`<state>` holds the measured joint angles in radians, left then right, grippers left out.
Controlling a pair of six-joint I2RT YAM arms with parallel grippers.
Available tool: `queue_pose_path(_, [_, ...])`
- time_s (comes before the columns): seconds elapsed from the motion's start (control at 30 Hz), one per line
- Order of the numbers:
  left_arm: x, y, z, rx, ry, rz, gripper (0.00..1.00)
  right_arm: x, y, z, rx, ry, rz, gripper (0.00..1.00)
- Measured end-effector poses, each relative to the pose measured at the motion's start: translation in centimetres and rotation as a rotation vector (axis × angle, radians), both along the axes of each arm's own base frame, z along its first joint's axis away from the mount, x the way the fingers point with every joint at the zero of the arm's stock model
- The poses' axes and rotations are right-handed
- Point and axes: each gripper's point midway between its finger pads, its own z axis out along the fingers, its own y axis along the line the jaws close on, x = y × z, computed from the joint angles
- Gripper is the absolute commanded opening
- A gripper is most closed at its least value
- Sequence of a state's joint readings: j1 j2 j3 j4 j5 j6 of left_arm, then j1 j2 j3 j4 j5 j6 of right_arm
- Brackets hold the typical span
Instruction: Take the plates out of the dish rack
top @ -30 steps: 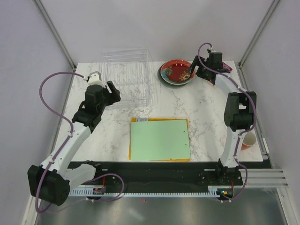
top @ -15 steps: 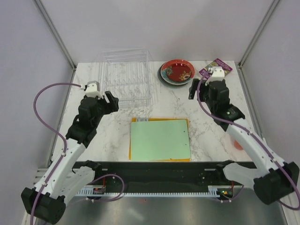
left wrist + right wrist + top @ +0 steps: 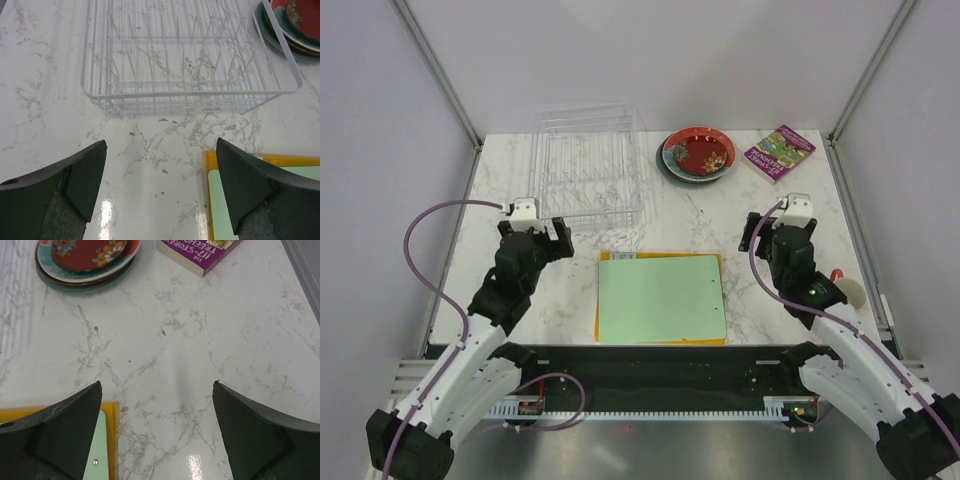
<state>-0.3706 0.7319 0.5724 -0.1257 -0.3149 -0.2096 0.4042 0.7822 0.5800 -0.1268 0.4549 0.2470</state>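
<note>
Surface: white marbled table (image 3: 720,215), my two arms bolted at its near edge
Dish rack (image 3: 588,165): clear plastic, far left of the table, ahead of my left pincer
Plates (image 3: 698,153): stacked flat on the table just right of the rack, red patterned one on top
Left pincer (image 3: 161,150): jaws wide apart, holding nothing
Right pincer (image 3: 157,390): jaws wide apart, holding nothing
Green board (image 3: 660,298): lying on an orange board (image 3: 225,156), between my arms
Purple book (image 3: 779,152): far right, near the plates

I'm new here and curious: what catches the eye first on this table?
A stack of plates, red patterned on top, sits at the far edge, right of the clear, empty dish rack. Nearer, a pale green board lies on an orange board in the middle.
</note>
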Motion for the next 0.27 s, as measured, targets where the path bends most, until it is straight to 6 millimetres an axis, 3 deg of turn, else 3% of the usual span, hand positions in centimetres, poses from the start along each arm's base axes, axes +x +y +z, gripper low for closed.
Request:
queue_pose_path(0.17, [-0.5, 1.3, -1.0, 0.022, -0.019, 0.053, 0.96, 0.6, -0.1, -4.0, -0.054, 0.106, -0.018, 0.98])
queue_pose_path(0.27, [-0.5, 1.9, -0.9, 0.034, -0.025, 0.088, 0.96, 0.2, -0.4, -5.3, -0.065, 0.126, -0.024, 0.98])
